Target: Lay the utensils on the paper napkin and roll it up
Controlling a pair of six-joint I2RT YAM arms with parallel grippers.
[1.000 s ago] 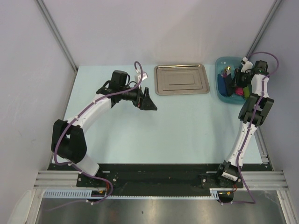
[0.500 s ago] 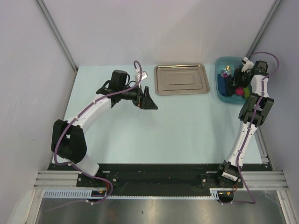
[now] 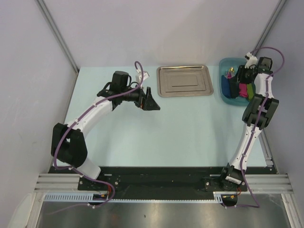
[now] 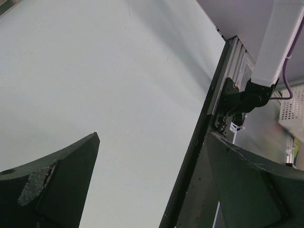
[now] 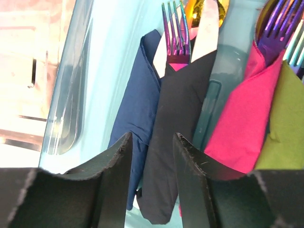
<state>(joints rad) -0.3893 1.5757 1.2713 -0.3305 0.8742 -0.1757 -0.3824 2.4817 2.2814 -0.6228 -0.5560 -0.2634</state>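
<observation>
The paper napkin (image 5: 183, 95) is black and lies rolled in the blue bin (image 5: 71, 95). The utensils stick out of its far end: a fork (image 5: 175, 38) with purplish tines and a pale knife blade (image 5: 206, 28). My right gripper (image 5: 152, 137) hovers just above this roll, jaws open a moderate gap and gripping nothing. From above, the right gripper (image 3: 241, 78) is over the bin (image 3: 224, 90) at the back right. My left gripper (image 3: 151, 103) is wide open and empty above bare table (image 4: 95, 71), left of centre.
A navy roll (image 5: 137, 104), a pink roll (image 5: 244, 118) and a green roll (image 5: 285, 123) lie beside the black one in the bin. A shiny steel tray (image 3: 184, 80) sits at the back centre, left of the bin.
My right gripper has shifted slightly toward the back over the bin and its jaws have moved. The left arm has barely moved.
</observation>
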